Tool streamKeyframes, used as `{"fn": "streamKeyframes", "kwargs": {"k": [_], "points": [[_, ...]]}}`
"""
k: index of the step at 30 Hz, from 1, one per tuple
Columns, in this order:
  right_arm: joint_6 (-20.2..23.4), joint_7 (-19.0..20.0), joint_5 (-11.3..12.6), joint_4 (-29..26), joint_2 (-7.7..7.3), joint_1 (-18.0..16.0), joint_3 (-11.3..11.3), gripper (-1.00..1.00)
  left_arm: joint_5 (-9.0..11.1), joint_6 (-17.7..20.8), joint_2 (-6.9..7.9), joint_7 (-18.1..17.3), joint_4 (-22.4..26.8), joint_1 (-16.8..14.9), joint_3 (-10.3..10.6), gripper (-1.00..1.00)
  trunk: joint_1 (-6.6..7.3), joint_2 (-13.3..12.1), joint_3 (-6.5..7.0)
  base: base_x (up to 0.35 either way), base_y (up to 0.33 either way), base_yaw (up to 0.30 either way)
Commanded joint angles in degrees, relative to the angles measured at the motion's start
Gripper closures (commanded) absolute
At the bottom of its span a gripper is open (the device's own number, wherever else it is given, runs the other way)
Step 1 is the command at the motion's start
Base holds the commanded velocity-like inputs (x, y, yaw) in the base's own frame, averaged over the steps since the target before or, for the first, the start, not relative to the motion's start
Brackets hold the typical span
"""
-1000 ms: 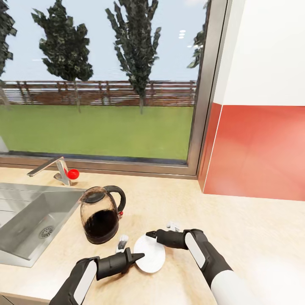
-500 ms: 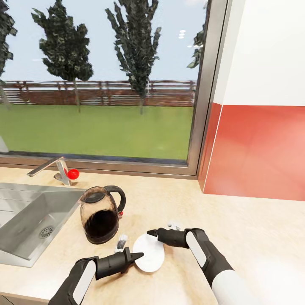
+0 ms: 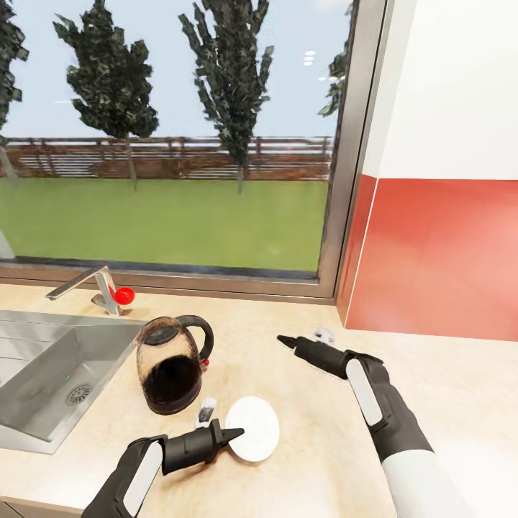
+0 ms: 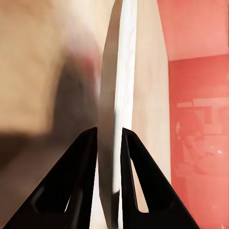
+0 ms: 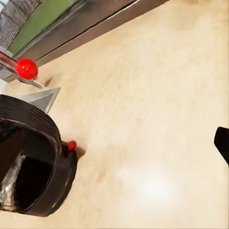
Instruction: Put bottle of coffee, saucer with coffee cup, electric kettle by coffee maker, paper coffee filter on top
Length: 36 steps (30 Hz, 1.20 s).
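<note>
White and thin, the saucer point(image 3: 252, 429) was held above the pale counter point(image 3: 446, 388) in the head view, its near-left rim clamped by the left claw point(image 3: 232, 435), whose arm reached in from the lower left. The electric kettle point(image 3: 171, 364), glass-bodied and dark inside, stood just beyond and to the left of the saucer, between it and the sink point(image 3: 43, 374). The right claw point(image 3: 286, 342) hovered well apart from the saucer, up and to the right, pointing toward the window point(image 3: 165, 137); whether its fingers were apart could not be told here. The left arm was plainly the nearer one to the saucer. In the left wrist view the saucer point(image 4: 117, 109) appeared edge-on, running straight away between the two dark fingers point(image 4: 86, 157), which were closed on it from both faces. In the right wrist view the kettle point(image 5: 33, 162) sat on the counter point(image 5: 157, 119) with its red switch point(image 5: 71, 145) showing; one fingertip point(image 5: 222, 143) peeked in at the edge, leaving that claw's state uncertain.
</note>
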<state>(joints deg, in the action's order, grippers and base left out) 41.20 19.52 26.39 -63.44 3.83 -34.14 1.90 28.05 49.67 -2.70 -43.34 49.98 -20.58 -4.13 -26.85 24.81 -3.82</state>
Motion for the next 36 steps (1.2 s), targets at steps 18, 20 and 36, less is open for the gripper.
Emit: {"fn": "streamKeyframes", "kwargs": {"k": [18,20,36], "points": [[0.4,0.3,0.0,-12.7,-4.0,0.0,0.3,-1.0,0.9,0.5,0.23,-1.5,1.0,-0.6,-0.3,1.0,-0.04,0.1,-0.13,-0.052,0.002,0.0],[0.4,0.3,0.0,-12.7,-4.0,0.0,0.3,-1.0,0.9,0.5,0.24,-1.6,1.0,-0.6,-0.4,1.0,-0.04,0.1,-0.13,-0.327,0.068,0.0],[0.4,0.3,-0.1,-12.6,-3.91,0.0,0.3,-1.0,4.2,0.5,1.94,-1.6,1.0,-0.5,-0.3,1.0,-0.04,0.1,-0.13,-0.333,0.134,0.0]]}}
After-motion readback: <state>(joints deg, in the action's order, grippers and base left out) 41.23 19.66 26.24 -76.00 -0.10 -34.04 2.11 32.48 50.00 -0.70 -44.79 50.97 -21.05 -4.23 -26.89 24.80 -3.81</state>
